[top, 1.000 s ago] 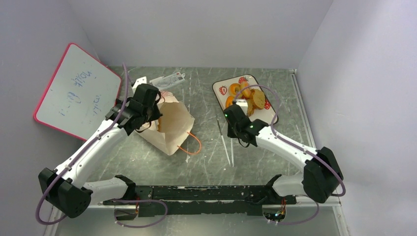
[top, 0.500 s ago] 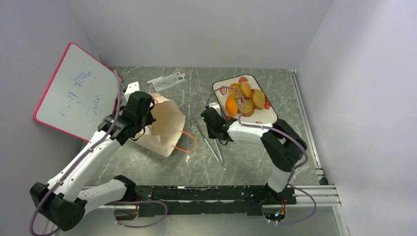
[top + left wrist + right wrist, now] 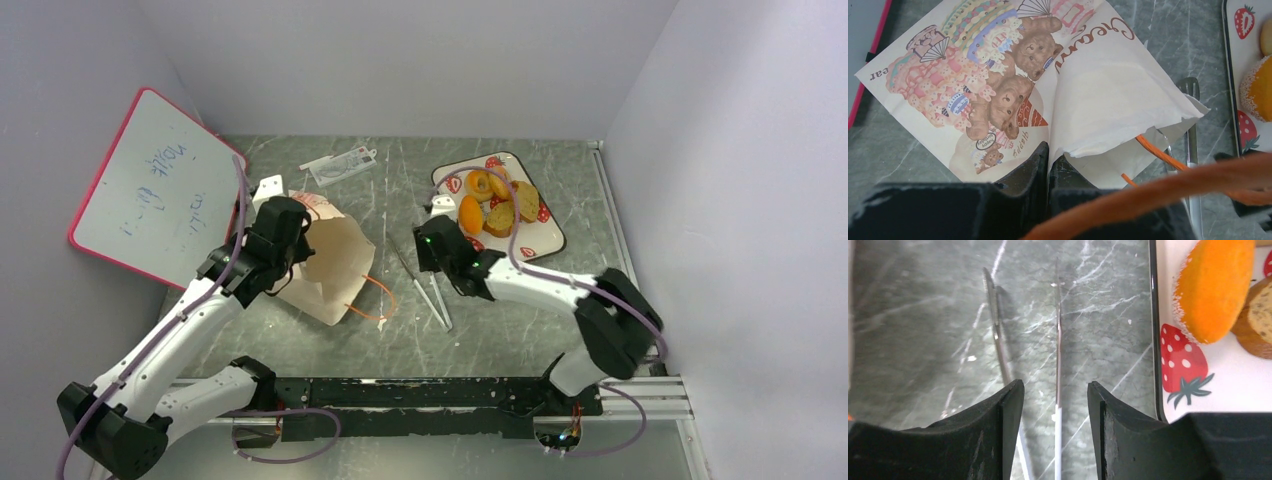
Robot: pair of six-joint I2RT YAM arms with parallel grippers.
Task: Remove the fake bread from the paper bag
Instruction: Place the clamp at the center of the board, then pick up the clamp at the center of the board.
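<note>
The paper bag (image 3: 338, 258) lies on its side left of centre, its teddy-bear print (image 3: 998, 95) facing up. My left gripper (image 3: 1048, 152) is shut on the bag's paper edge at the mouth; an orange cord handle (image 3: 1158, 192) crosses in front of it. The bag's inside shows through its open mouth. Several pieces of fake bread (image 3: 497, 200) sit on the strawberry-printed tray (image 3: 548, 240); an orange piece (image 3: 1215, 285) is close on the right. My right gripper (image 3: 1055, 387) stands open low over the table, left of the tray, with thin metal tongs (image 3: 1058, 340) lying between its fingers.
A pink-framed whiteboard (image 3: 150, 190) leans on the left wall. A small white tag card (image 3: 265, 188) and a clear packet (image 3: 340, 162) lie behind the bag. The tongs (image 3: 425, 285) stretch between bag and tray. Grey walls close in on three sides.
My right gripper has swung left off the tray and opened; the tongs now lie farther left. My left gripper has drawn the bag slightly toward the near-left.
</note>
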